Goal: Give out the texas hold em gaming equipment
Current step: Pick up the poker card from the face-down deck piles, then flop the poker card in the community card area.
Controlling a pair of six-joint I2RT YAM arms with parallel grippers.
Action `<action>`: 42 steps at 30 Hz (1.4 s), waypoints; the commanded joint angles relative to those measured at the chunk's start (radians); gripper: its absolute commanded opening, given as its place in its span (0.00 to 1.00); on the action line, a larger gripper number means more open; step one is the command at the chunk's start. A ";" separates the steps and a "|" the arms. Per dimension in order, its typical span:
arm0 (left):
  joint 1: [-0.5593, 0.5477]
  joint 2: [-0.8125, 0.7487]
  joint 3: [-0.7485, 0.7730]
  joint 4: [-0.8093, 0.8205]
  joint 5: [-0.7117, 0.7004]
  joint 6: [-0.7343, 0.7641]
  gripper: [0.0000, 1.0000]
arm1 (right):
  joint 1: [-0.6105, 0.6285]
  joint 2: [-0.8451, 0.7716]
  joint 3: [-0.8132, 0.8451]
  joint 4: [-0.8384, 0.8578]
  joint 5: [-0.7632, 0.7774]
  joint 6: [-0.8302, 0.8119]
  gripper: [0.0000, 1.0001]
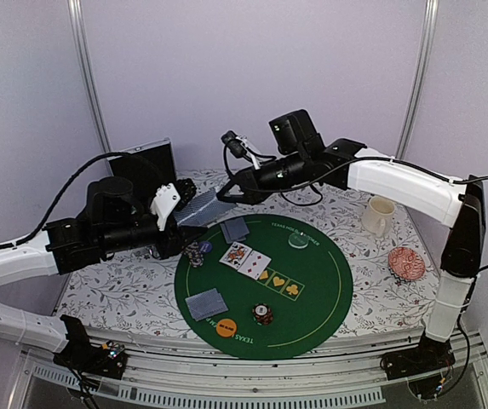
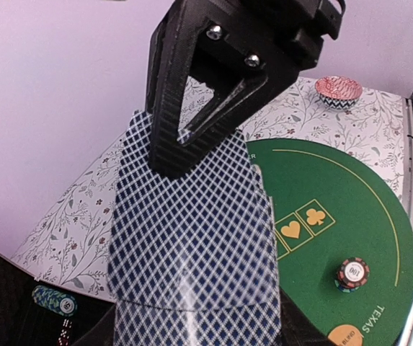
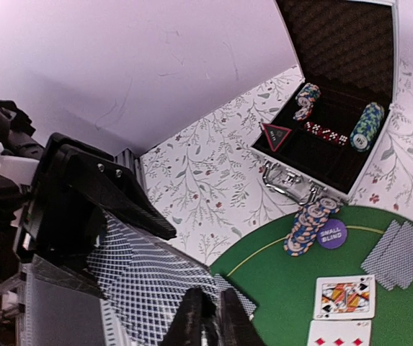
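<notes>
Above the far left corner of the counter [image 1: 124, 290], the left end effector [image 1: 171, 211] is clamped on fanned cards [image 1: 194, 207], and the right end effector [image 1: 225, 194] pinches their top edge. They look thin, light, slick and bendy, so take one by its edge.

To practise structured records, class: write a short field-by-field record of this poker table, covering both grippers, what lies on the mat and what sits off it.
left gripper: shut on deck
right gripper: shut on the deck's far edge
mat: green, round
face-up cards: two, mid-mat
face-down cards: far pair; near pair
chips on mat: left stack; near stack
discs on mat: orange disc; clear disc; purple disc
off mat: mug; bowl; open case
</notes>
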 commanded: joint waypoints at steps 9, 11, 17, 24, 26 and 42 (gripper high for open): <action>-0.005 0.003 -0.007 0.030 -0.013 0.011 0.50 | -0.047 -0.146 -0.050 -0.061 0.097 -0.007 0.02; -0.004 0.005 -0.005 0.032 -0.041 0.010 0.50 | -0.056 -0.179 -0.061 -0.090 0.202 -0.015 0.02; -0.004 0.007 -0.002 0.032 -0.108 0.007 0.50 | -0.057 -0.185 -0.076 -0.305 0.830 -0.027 0.02; -0.004 0.002 -0.005 0.038 -0.123 0.008 0.50 | -0.006 -0.016 -0.142 -0.443 1.099 -0.031 0.02; -0.004 0.002 -0.005 0.039 -0.127 0.007 0.50 | 0.026 0.061 -0.139 -0.464 1.137 -0.048 0.02; -0.004 -0.003 -0.005 0.038 -0.126 0.009 0.50 | 0.182 0.336 -0.058 -0.493 0.867 -0.184 0.02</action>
